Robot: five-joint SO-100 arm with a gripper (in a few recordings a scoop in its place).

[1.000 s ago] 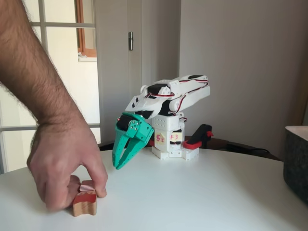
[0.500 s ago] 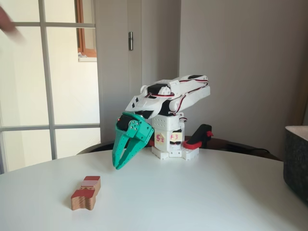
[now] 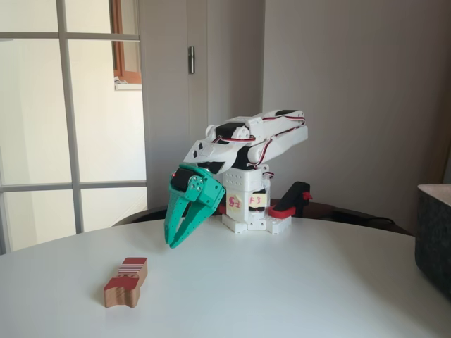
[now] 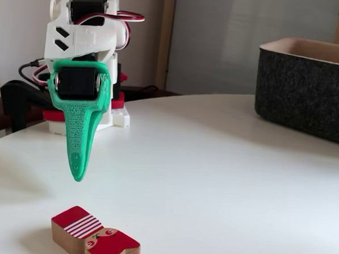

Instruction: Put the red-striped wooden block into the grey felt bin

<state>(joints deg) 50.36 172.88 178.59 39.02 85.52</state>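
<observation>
You've got the red-striped wooden block (image 3: 127, 282) (image 4: 94, 240) lying flat on the white table (image 3: 296, 289), below and in front of the green gripper (image 3: 172, 243) (image 4: 76, 176), clear of its tips. Its fingers (image 3: 184, 218) point down at the table, closed together on nothing. The grey felt bin (image 3: 433, 232) (image 4: 308, 91) stands well apart from the fingers, at the table's far side

A white round bench (image 3: 296, 282) carries the red-striped wooden block (image 3: 127, 282) lying near below the gripper (image 3: 173, 239), and the grey felt bin (image 4: 308, 91) well apart from it.
</observation>
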